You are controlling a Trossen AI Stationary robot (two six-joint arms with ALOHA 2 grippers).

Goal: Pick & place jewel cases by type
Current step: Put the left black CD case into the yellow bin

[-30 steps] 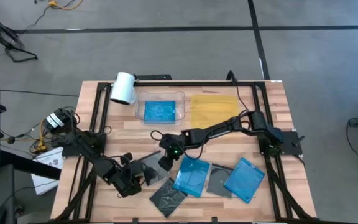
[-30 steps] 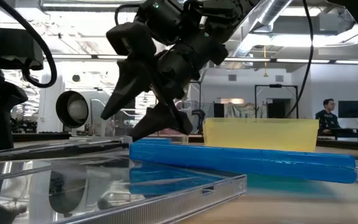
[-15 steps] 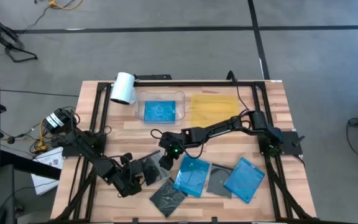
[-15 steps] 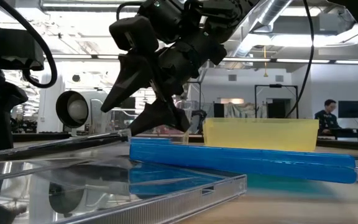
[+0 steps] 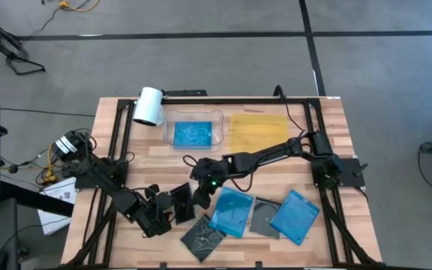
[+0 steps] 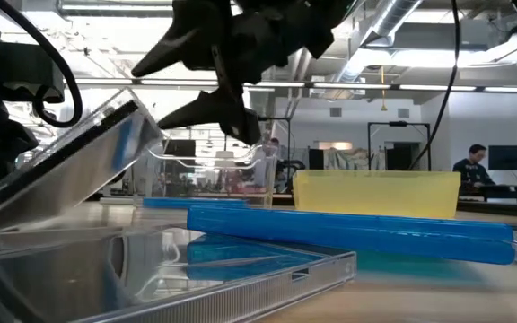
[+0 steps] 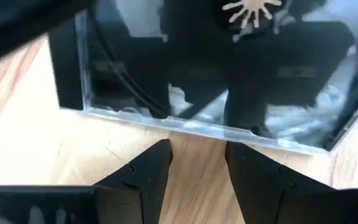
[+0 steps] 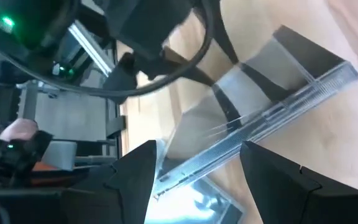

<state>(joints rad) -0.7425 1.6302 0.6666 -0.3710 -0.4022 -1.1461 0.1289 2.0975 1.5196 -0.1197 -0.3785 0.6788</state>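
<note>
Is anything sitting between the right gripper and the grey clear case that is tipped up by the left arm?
Nothing visible does. The right gripper hangs open just above the tilted grey-clear case, with only air between its fingers and the case's raised edge in the right wrist view. The left gripper sits at the case's other side.

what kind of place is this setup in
Probably an open-plan robotics lab or workshop. The low view shows exposed ceiling ducts, a person at a monitor in the background, and the high view shows a wooden table on a bare grey floor with tape lines.
</note>
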